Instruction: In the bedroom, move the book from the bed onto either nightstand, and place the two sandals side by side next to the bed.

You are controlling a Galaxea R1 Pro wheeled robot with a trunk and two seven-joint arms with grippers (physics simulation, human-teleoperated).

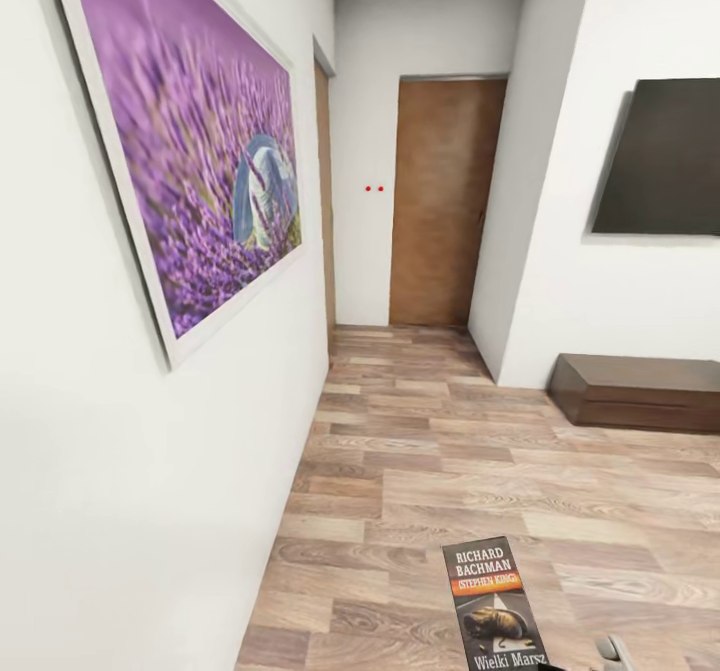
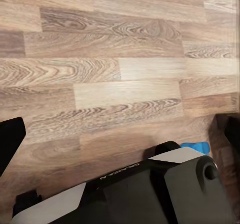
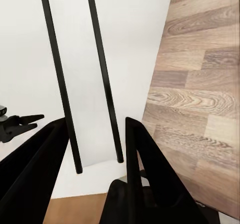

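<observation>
One thin dark paperback with "Richard Bachman" in white and an orange band is held flat at the bottom of your head view, above the light wood-plank floor. Your right pincer has black fingers set apart with the book held between them. Your left pincer is spread over the planks, a bright blue scrap beside the robot's body. Farther off: purple framed picture, low dark bench, black wall screen, brown door.

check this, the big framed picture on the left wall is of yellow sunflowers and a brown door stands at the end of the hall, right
Not quite. In the head view the framed picture on the left wall shows purple lavender-like flowers, not yellow sunflowers. The brown door at the end of the hall is right.
</observation>
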